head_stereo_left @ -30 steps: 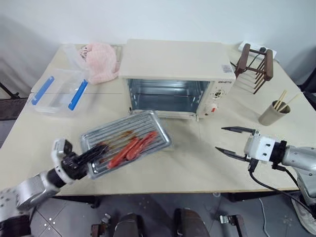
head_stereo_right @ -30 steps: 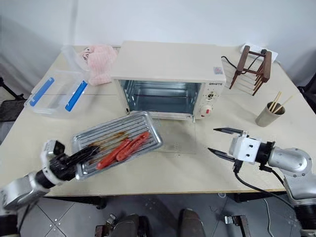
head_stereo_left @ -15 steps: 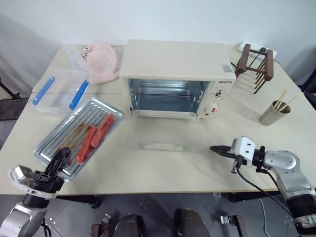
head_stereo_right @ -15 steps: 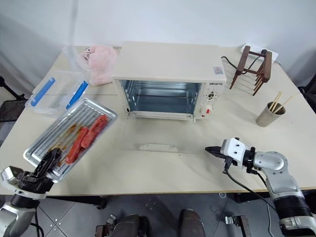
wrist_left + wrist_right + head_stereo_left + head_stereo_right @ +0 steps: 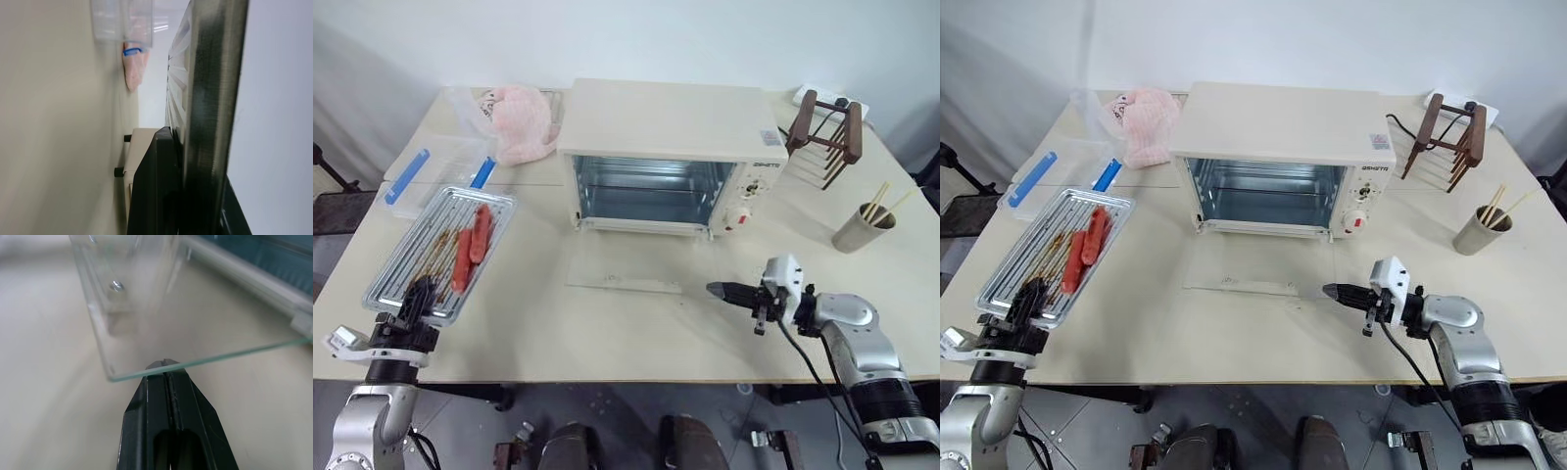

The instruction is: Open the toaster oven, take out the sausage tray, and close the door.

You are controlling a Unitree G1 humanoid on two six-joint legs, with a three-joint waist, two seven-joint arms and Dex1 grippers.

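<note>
Toaster oven sits mid-table, door folded down flat in front of it, cavity bare. Sausage tray is out, well left of the oven, just in front of the clear plastic box; left gripper is clamped on its near edge. Right gripper, fingers pressed together and holding nothing, has its tip at the door's front right corner, under the glass edge in the right wrist view
</note>
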